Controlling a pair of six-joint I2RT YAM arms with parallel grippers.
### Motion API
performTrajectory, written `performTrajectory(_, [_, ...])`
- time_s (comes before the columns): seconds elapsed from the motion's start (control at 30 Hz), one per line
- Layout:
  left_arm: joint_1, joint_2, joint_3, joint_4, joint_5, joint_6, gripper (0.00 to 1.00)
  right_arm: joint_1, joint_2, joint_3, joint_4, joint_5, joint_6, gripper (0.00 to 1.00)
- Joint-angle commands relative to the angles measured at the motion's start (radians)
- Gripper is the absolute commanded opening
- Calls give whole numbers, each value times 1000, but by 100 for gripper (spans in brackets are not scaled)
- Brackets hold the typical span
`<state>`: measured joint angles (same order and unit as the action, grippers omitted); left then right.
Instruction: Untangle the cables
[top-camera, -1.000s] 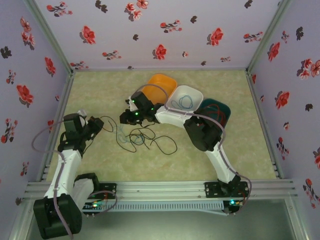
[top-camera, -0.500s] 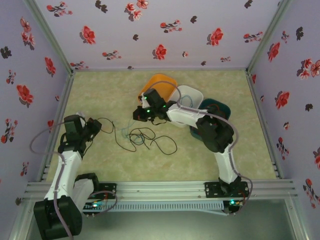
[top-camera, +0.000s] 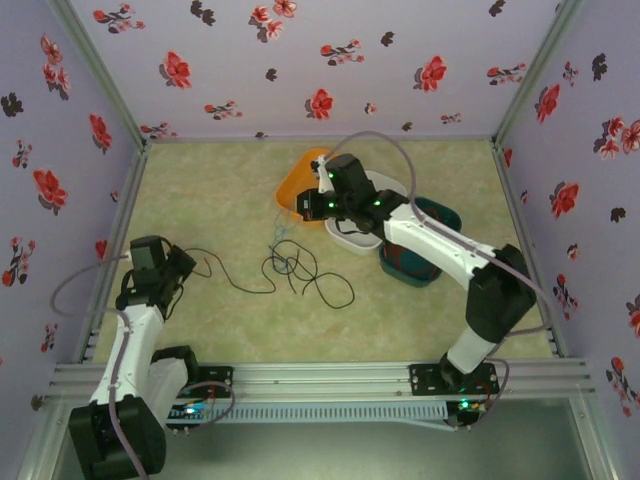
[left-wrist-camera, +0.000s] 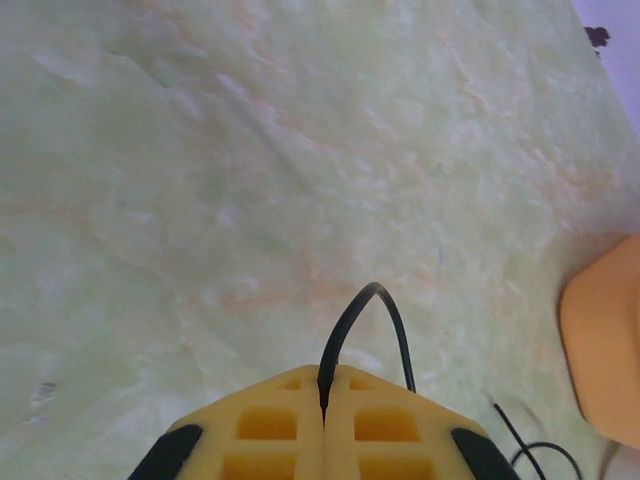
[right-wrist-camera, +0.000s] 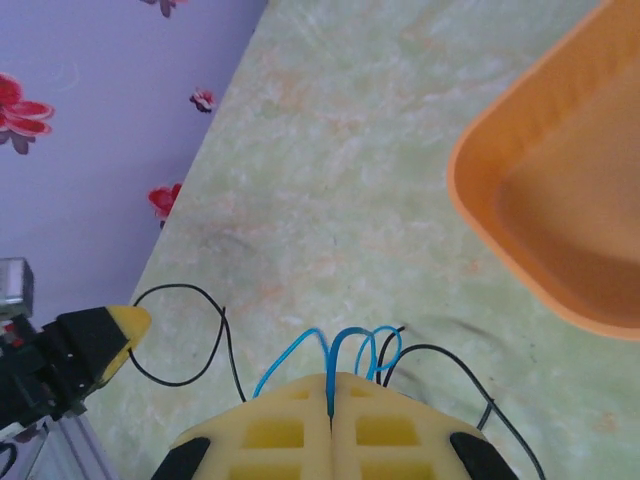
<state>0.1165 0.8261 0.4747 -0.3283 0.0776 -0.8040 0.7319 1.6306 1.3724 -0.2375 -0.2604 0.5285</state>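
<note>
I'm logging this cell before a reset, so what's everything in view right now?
black cable: at least 1, black, looped on the table's middle, one end in the left jaws
blue cable: 1, blue, loops in the right jaws
orange bin: 1, orange, far middle of the table
white bin: 1, white, right of the orange bin, under the right arm
teal bin: 1, teal, right of the white bin
table: 1, pale green marbled
walls: 3, lilac with red flowers, around the table
left arm: 1, white and black, near left, jaws shut on the black cable
right arm: 1, white and black, reaching over the bins, jaws shut on the blue cable
</note>
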Motion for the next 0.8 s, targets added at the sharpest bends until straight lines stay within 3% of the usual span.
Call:
performTrajectory(0.0, [13,-12,-25,-21,-45,-7,0,4,-76,6,-74,56,-94,0])
performTrajectory(0.77, [38,-11,-59,-13,-44,-37,0,31,-305,242,-202,38,-348,0])
